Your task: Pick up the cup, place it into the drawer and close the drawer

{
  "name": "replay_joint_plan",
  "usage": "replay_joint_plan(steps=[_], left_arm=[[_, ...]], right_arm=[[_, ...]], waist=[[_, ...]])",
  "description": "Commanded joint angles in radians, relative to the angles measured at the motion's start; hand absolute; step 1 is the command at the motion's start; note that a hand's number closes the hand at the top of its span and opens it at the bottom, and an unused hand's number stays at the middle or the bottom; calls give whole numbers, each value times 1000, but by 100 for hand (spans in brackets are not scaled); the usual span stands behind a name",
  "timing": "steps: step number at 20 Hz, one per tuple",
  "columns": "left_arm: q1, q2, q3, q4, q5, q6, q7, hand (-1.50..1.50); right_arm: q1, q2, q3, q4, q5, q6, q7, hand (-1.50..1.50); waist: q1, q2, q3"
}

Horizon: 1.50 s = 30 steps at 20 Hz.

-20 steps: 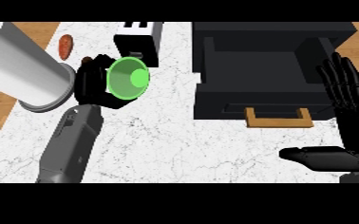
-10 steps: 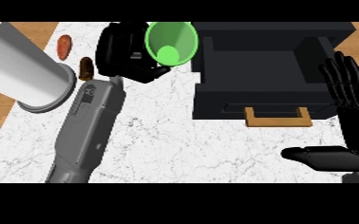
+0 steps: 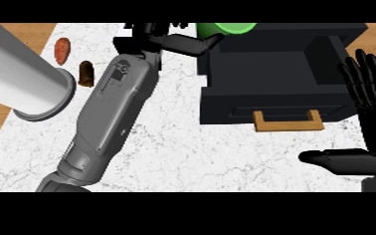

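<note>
The left hand (image 3: 172,41) curls round the green cup (image 3: 225,29) at the open drawer's (image 3: 275,87) back-left corner. Only part of the cup shows, so I cannot tell which way it points. The right hand (image 3: 361,82) rests open just beside the drawer's right wall.

Counter (image 3: 176,144): white marbled top, with wooden edge strips showing at the far left and far right corners.
Drawer unit (image 3: 275,79): black, standing open on the counter, just right of the left hand (image 3: 172,42) and left of the right hand (image 3: 360,87) — its tan handle (image 3: 288,121) faces the near side.
Grey cylinder (image 3: 33,84): standing upright, well left of the left hand.
Orange-red oval item (image 3: 62,51): on the counter left of the left hand, beyond the cylinder.
Brown item (image 3: 86,73): small, dark — between the cylinder's rim and the left forearm.
</note>
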Motion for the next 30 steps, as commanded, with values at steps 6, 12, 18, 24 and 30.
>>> replay_joint_plan(steps=[6,12,18,24,30], left_arm=[[-190,-2,-139,248,184,149,11,150],[-289,-2,-199,379,246,192,11,150],[-246,-2,-338,423,327,186,-17,150],[-256,-2,-492,468,344,261,36,150],[-248,-2,-620,449,374,295,97,-150]], right_arm=[[-53,-22,-11,79,-11,28,-25,-150],[-18,-9,-18,21,-27,25,-23,-150],[-39,-6,6,10,-17,21,14,-150],[3,10,-1,46,-14,32,-56,-150],[-16,18,14,54,6,20,-54,-150]], waist=[[-16,5,0],[-32,7,0],[-32,7,0],[-53,12,1],[-56,13,1]])
